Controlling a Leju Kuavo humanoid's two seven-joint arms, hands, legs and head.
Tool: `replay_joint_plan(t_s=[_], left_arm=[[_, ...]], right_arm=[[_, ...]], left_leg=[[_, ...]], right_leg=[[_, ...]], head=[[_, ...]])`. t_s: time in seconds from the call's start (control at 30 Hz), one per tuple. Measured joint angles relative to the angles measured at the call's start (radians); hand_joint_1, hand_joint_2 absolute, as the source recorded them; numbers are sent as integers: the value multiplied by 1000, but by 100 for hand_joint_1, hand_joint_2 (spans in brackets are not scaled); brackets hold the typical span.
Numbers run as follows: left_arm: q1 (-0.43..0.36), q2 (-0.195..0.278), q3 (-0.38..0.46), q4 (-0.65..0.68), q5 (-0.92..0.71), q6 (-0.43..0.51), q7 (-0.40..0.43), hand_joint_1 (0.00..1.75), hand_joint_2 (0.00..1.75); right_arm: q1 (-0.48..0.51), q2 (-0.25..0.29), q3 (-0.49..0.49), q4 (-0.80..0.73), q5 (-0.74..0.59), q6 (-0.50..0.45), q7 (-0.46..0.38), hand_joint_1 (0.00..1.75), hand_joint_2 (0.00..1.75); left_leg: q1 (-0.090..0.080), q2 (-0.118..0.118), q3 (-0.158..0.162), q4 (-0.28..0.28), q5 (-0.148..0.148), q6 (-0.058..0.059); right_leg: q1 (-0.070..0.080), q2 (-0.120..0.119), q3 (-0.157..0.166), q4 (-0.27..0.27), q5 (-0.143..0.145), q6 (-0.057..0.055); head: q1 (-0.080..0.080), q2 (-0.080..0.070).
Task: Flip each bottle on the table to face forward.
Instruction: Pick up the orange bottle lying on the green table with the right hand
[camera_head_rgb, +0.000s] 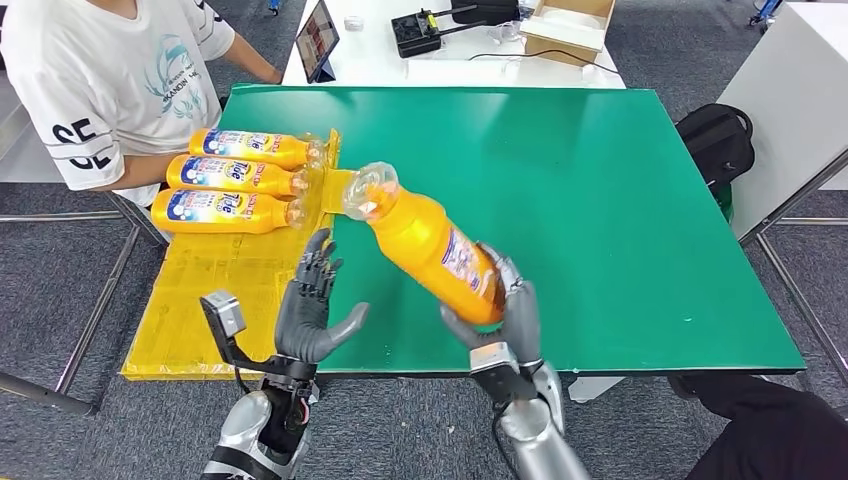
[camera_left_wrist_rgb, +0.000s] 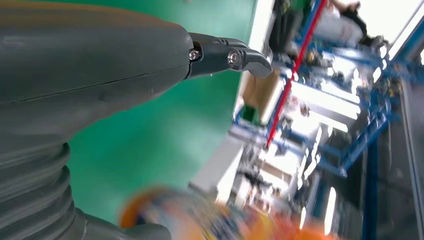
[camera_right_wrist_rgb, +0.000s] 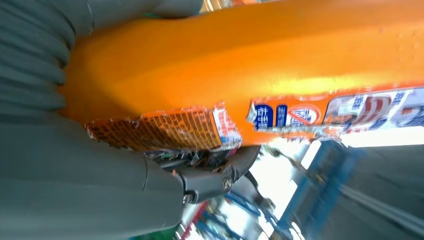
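The right hand (camera_head_rgb: 505, 315) has its dark fingers (camera_head_rgb: 508, 272) and thick grey thumb wrapped around the base end of an orange bottle (camera_head_rgb: 425, 245), gripping it clear of the table; the bottle slants away from the hand toward the far left, its clear cap end (camera_head_rgb: 367, 190) raised over the green mat's left edge. In the right wrist view the bottle's smooth, glossy orange plastic (camera_right_wrist_rgb: 240, 55) presses against the hand's grey ribbed cover, and its printed label (camera_right_wrist_rgb: 165, 129) is torn and ragged along the edge where the fingers close under it. The left hand (camera_head_rgb: 312, 310) stands just beside the bottle without touching it, palm turned toward it, fingers apart and pointing up, holding nothing; in the left wrist view one dark fingertip (camera_left_wrist_rgb: 250, 57) curls over the green surface, with the bottle a blur of orange (camera_left_wrist_rgb: 200, 220) near the thumb. The green mat (camera_head_rgb: 600, 200) is flat and matte. To its left, on a shiny yellow sheet (camera_head_rgb: 200, 300), three more orange bottles (camera_head_rgb: 228, 211) lie on their sides in a row, labels up, caps toward the mat. A person in a white printed shirt (camera_head_rgb: 110, 80) stands just beyond them.
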Motion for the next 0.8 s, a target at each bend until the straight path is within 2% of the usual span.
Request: replay_joint_plan(t_s=[0.2, 0.6, 0.8], left_arm=[[-6, 0, -55, -2, 8, -9, -1, 0, 175], [-6, 0, -73, -7, 9, -10, -1, 0, 175], [-6, 0, -88, -12, 16, -20, -2, 0, 175]], right_arm=[[27, 28, 39, 89, 3, 2, -4, 175, 175], [27, 35, 51, 141, 2, 4, -4, 175, 175], [15, 52, 59, 193, 3, 39, 5, 175, 175]], left_leg=[[0, 0, 0, 0, 0, 0], [0, 1, 0, 0, 0, 0], [0, 1, 0, 0, 0, 0]], right_leg=[[0, 0, 0, 0, 0, 0], [0, 0, 0, 0, 0, 0], [0, 0, 0, 0, 0, 0]], head=[[0, 0], [0, 0], [-1, 0]])
